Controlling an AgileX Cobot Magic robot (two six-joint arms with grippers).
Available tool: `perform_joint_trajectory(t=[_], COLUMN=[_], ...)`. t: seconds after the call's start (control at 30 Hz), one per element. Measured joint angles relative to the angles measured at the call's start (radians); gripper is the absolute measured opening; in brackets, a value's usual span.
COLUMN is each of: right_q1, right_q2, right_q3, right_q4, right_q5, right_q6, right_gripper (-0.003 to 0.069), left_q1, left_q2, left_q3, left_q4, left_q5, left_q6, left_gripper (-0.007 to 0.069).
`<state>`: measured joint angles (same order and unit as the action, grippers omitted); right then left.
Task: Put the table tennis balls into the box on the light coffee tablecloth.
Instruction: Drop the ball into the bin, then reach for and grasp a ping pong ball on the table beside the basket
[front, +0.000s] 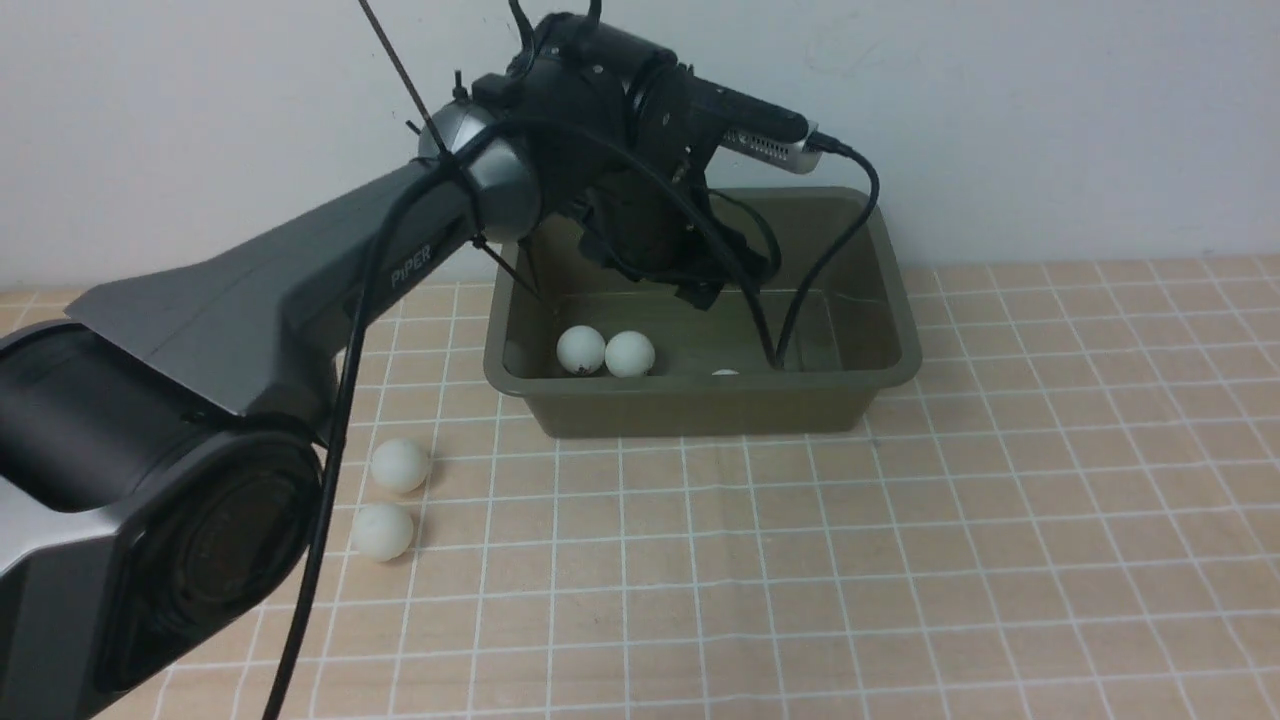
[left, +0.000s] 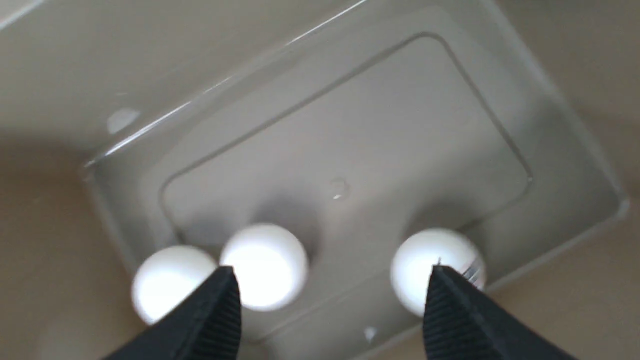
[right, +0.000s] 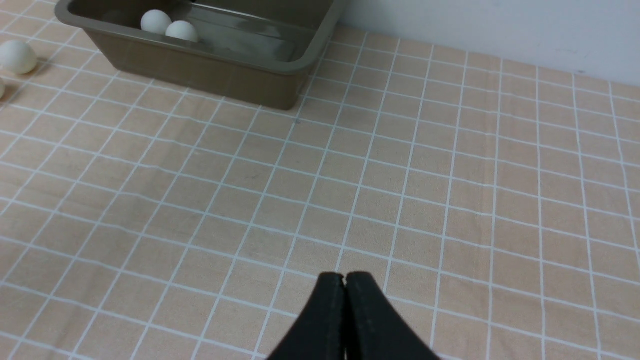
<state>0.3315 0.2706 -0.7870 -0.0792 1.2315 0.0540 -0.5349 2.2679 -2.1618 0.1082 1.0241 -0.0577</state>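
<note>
Box (front: 860, 390) holds three balls (front: 581, 350), two side by side. Two more balls (front: 400, 465) lie on the cloth (front: 900, 560) left of it. Left end effector (left: 330, 270) wide, empty, above the box; right end effector (right: 345, 277) closed, empty

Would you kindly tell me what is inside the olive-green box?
Three table tennis balls lie in the box. From the front, its near wall covers most of one.
</note>
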Motion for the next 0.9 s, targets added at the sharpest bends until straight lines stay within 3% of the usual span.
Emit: perform_joint_trajectory(t=[0.17, 0.47, 0.73, 0.9], right_q1=[0.0, 0.0, 0.0, 0.0], right_q2=[0.0, 0.0, 0.0, 0.0], right_q3=[0.0, 0.0, 0.0, 0.0], right_q4=[0.0, 0.0, 0.0, 0.0], right_q5=[0.0, 0.006, -0.007, -0.009], right_q6=[0.0, 0.0, 0.0, 0.0], right_gripper=[-0.0017, -0.0017, -0.0017, -0.0017], left_q1=[0.024, 0.175, 0.265, 0.28], left_q2=[-0.011, -0.207, -0.436, -0.552], left_q3=[-0.07, 0.024, 0.326, 0.682], left_q4=[0.084, 0.1, 0.087, 0.037], left_q5=[0.187, 0.214, 0.218, 0.119], left_q6=[0.002, 0.002, -0.034, -0.078], left_gripper=[0.0405, 0.0405, 0.0405, 0.0405])
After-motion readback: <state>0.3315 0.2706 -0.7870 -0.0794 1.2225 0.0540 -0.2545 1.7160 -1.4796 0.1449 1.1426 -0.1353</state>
